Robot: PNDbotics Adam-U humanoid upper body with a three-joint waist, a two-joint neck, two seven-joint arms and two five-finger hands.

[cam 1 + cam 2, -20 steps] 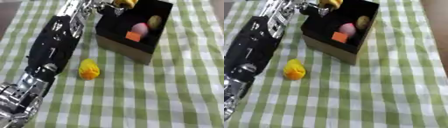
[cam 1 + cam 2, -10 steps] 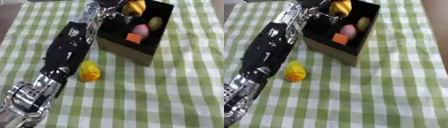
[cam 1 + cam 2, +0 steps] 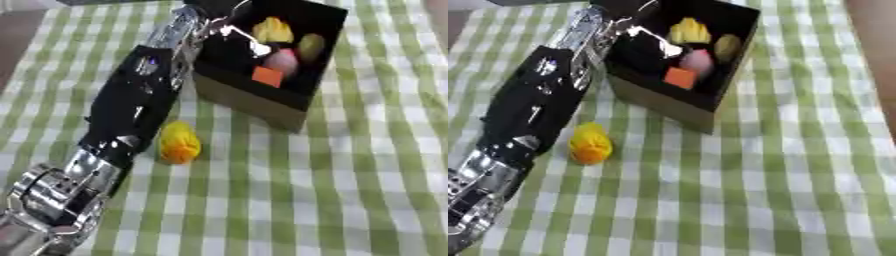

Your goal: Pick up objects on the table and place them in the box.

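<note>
A black box (image 3: 255,102) stands at the top centre of the green checked cloth. Inside it lie a yellow thing (image 3: 273,30), an olive thing (image 3: 311,46), a pink ball (image 3: 282,60) and an orange block (image 3: 267,76). My left arm reaches up from the lower left, and my left hand (image 3: 229,31) hangs over the box's left part. It is open, with straight fingers (image 3: 665,46) beside the yellow thing, not round it. A yellow-orange toy (image 3: 178,142) lies on the cloth just right of my forearm, in front of the box.
The checked tablecloth (image 3: 350,190) stretches to the right of and below the box. A brown floor strip (image 3: 17,35) shows beyond the table's left edge. My black and silver left forearm (image 3: 131,110) lies across the left side.
The yellow thing that my left hand held over the box's far corner now lies inside the box, and the fingers have let go of it. The whole picture has shifted only very slightly with the camera.
</note>
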